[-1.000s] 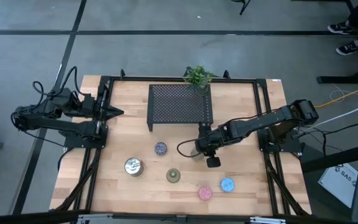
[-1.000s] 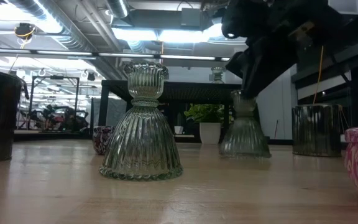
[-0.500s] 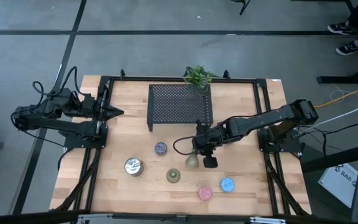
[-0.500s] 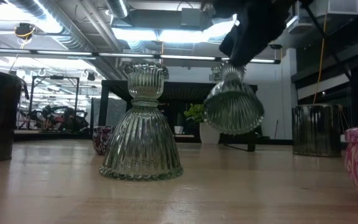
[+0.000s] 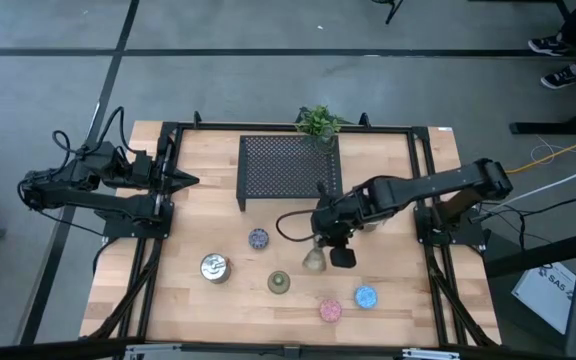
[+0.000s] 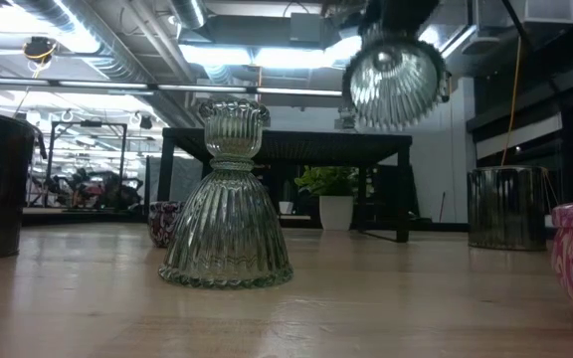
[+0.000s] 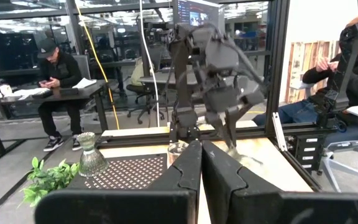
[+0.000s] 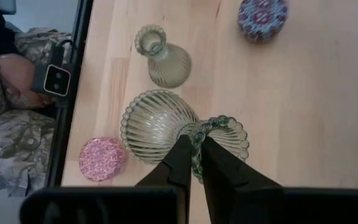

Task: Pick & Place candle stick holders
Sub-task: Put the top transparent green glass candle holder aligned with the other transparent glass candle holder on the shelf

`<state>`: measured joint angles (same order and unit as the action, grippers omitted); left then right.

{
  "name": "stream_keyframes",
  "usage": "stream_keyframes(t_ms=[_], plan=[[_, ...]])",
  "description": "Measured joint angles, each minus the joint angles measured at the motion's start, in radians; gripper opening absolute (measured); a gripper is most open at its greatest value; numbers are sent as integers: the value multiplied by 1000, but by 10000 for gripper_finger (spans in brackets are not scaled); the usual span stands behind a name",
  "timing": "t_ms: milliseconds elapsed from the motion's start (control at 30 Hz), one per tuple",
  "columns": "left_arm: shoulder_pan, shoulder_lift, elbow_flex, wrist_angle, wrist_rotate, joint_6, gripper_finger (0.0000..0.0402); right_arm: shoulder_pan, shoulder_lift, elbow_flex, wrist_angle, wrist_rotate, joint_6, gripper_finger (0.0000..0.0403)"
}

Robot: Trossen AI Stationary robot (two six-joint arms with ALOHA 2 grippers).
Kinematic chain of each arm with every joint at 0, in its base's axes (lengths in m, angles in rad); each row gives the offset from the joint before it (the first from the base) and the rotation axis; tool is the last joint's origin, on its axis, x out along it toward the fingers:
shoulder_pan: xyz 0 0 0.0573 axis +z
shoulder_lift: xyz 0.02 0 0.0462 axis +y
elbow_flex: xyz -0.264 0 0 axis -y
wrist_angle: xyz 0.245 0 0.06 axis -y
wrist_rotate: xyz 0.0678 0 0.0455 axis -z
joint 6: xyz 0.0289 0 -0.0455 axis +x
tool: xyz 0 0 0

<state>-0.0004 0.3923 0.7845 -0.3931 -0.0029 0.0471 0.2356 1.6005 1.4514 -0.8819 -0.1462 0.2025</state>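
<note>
The ribbed olive-green glass candle stick holder is held aloft, tilted, above the table's middle, its beaded rim pinched by the right gripper. Glass: rigid, slippery, breakable. The left gripper, fingers together, is parked far left.

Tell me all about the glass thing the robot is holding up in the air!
The lifted candle holder is olive-green ribbed glass, bell-shaped with a beaded cup rim. The right gripper pinches that rim, holding it tipped sideways above the table, touching nothing else. In the low view its flared base faces the camera.
</note>
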Motion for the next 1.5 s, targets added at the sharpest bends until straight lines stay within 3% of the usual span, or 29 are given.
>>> stream_keyframes(t_ms=[300,533,1067,1500], plan=[[0,0,0,0,0,0,6,0,-2,206,-198,60,-46,26],[0,0,0,0,0,0,8,-1,-2,288,-301,147,-97,26],[0,0,0,0,0,0,6,-129,-3,295,-431,206,-216,26],[0,0,0,0,0,0,8,-230,-49,295,-538,206,-202,26]])
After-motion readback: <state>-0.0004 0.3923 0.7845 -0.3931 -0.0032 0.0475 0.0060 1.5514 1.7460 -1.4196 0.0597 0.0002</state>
